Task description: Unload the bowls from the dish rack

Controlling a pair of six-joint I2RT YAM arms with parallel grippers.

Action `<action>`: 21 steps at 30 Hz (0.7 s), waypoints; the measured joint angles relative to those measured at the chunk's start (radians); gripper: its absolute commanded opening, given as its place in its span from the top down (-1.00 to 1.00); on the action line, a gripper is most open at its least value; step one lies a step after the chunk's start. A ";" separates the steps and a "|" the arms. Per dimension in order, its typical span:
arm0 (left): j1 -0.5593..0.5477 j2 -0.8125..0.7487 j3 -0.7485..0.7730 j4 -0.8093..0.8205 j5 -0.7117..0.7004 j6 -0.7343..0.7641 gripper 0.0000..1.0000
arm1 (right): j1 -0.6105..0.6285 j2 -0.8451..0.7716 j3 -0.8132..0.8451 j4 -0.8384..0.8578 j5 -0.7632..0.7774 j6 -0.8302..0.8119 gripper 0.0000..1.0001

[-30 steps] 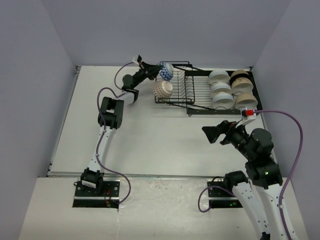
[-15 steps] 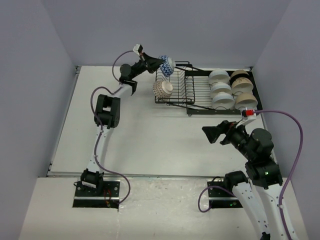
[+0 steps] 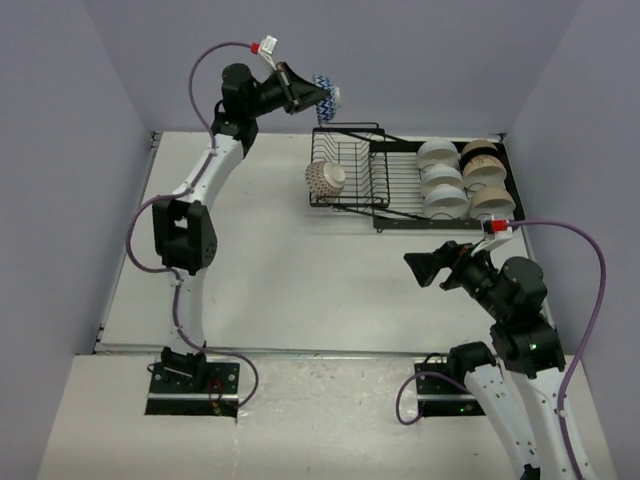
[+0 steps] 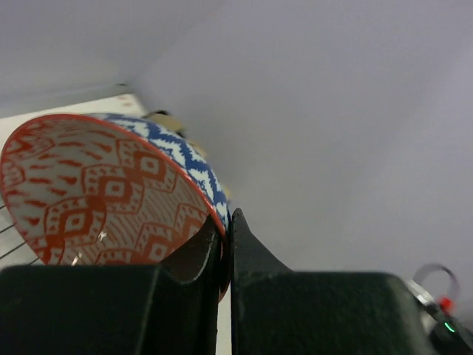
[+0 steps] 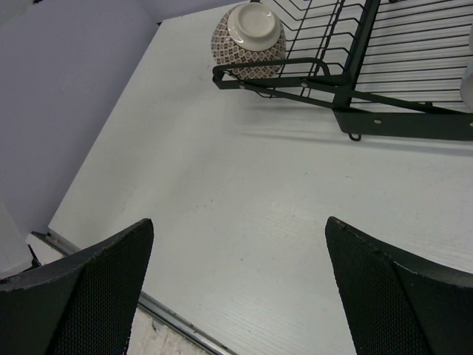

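The left pincer (image 4: 225, 222) pinches the rim of the blue-white zigzag ceramic bowl (image 4: 96, 192) high above the black wire dish rack (image 3: 350, 170) — this thin grip could slip. The right pincer (image 5: 238, 222) is spread near the rack.

No readable text, label, brand, number or sign shows anywhere.

The left arm (image 3: 185, 225) stretches up tall and far back, with the left gripper (image 3: 305, 95) high in the air, its fingers pinched tight on the rim of the blue zigzag bowl (image 3: 325, 97). The right arm (image 3: 515, 300) sits bent and low, and the right gripper (image 3: 420, 268) is spread wide apart.
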 measured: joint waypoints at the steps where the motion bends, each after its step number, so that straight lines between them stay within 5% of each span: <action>1: -0.006 -0.044 -0.011 -0.153 -0.045 0.112 1.00 | 0.000 0.000 0.000 0.000 0.000 0.000 -0.98; 5: -0.074 -0.298 -0.159 -0.650 -0.433 0.475 1.00 | 0.000 -0.001 0.000 -0.001 0.001 0.000 -0.98; 8: -0.176 -0.558 -0.367 -0.846 -0.719 0.623 1.00 | 0.000 -0.002 0.001 0.000 0.001 0.000 -0.98; 13: -0.335 -0.827 -0.580 -1.074 -1.042 0.698 1.00 | 0.000 -0.002 0.001 0.001 0.001 0.000 -0.98; 21: -0.458 -0.829 -0.943 -1.297 -1.324 0.670 1.00 | 0.000 -0.012 0.001 -0.002 0.004 0.000 -0.98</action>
